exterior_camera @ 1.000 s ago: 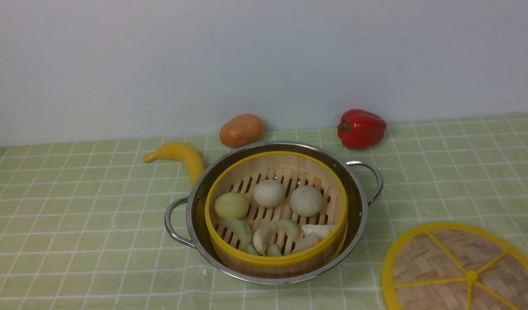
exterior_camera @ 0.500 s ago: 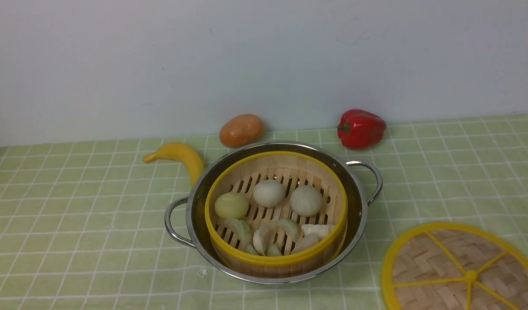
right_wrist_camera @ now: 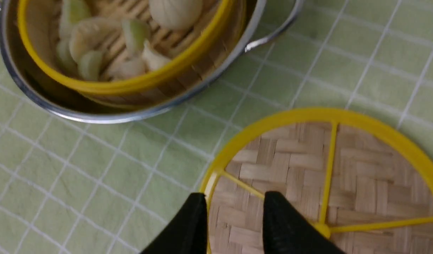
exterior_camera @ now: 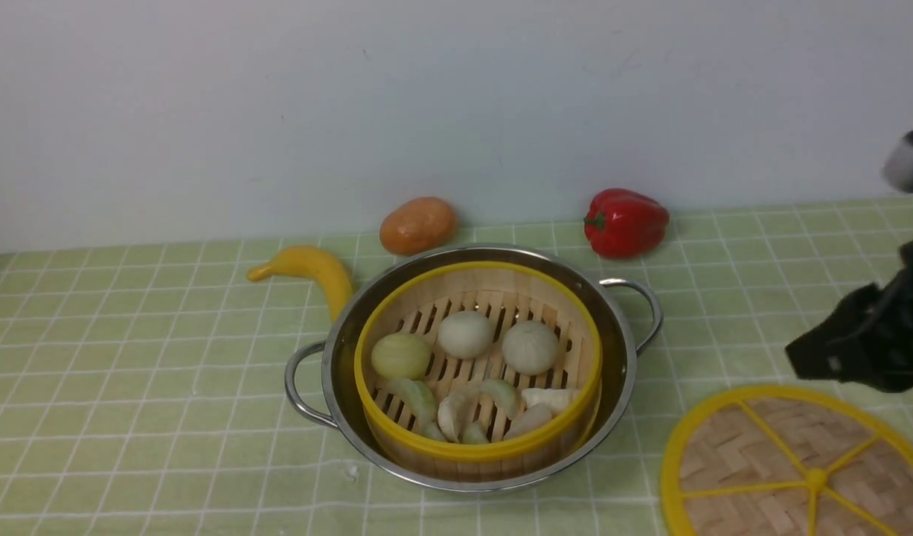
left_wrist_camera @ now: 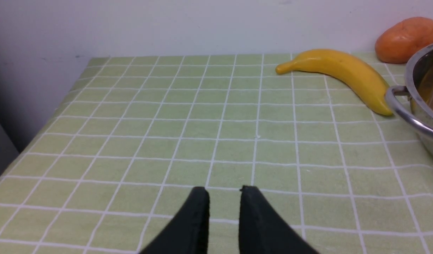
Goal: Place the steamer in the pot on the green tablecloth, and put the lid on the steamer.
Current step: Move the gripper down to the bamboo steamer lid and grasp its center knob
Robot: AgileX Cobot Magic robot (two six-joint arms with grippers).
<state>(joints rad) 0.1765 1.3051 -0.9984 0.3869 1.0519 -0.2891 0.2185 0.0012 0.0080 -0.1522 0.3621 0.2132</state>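
Observation:
The steamer (exterior_camera: pixel 477 447), with pale buns and dumplings on its slatted floor, sits inside the steel pot (exterior_camera: pixel 620 357) on the green tablecloth (exterior_camera: pixel 129 357). The lid (exterior_camera: pixel 783 454) lies flat on the cloth at the front right, apart from the pot. My right gripper (exterior_camera: pixel 813 361) hovers well above the lid's far edge. In the right wrist view it (right_wrist_camera: pixel 234 195) is slightly open and empty over the lid (right_wrist_camera: pixel 343 169) near its rim, with the pot (right_wrist_camera: pixel 96 118) and steamer (right_wrist_camera: pixel 131 84) beyond. My left gripper (left_wrist_camera: pixel 223 190) shows only in the left wrist view, jaws nearly together and empty, over bare cloth away from the pot (left_wrist_camera: pixel 421 106).
A yellow banana (exterior_camera: pixel 315 268) lies against the pot's far left side. An orange-brown vegetable (exterior_camera: pixel 417 225) and a red bell pepper (exterior_camera: pixel 624 222) stand behind the pot by the wall. The cloth's left edge (left_wrist_camera: pixel 43 116) drops off in the left wrist view.
My right arm has come into the front view from the right and now hangs over the lid's far edge. The pot, steamer and lid have not moved.

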